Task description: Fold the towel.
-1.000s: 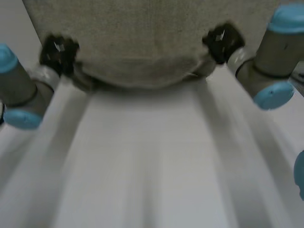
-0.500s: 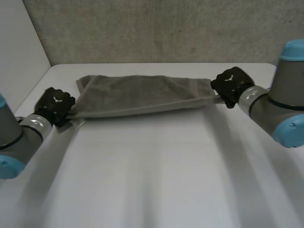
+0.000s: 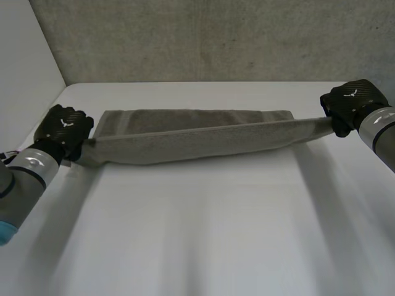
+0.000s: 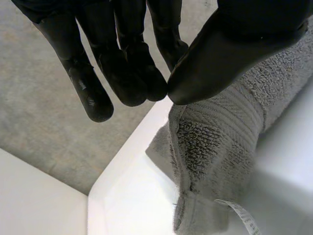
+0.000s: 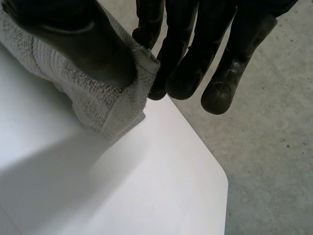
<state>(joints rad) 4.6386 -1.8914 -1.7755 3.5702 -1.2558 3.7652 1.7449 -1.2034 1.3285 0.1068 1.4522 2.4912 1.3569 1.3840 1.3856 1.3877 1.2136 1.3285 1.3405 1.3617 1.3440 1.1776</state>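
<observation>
A grey towel (image 3: 197, 137) hangs stretched between both hands low over the far half of the white table (image 3: 197, 234), its lower layer resting on the tabletop. My left hand (image 3: 63, 128) grips the towel's left end. In the left wrist view the thumb (image 4: 230, 54) presses the towel (image 4: 215, 142) against the fingers (image 4: 132, 73), with a white label hanging from the cloth below. My right hand (image 3: 353, 103) holds the towel's right end. In the right wrist view the thumb (image 5: 83, 44) pinches a towel corner (image 5: 98, 93) against the fingers (image 5: 186, 58).
A grey concrete floor (image 3: 203, 37) lies beyond the table's far edge. The table's far left corner (image 4: 105, 181) and far right corner (image 5: 215, 181) lie beyond the hands. A pale wall (image 3: 24, 68) stands at the left.
The lifted towel has been lowered toward the table. Both hands have moved apart and lowered, pulling the towel from a sagging pouch into a long taut band.
</observation>
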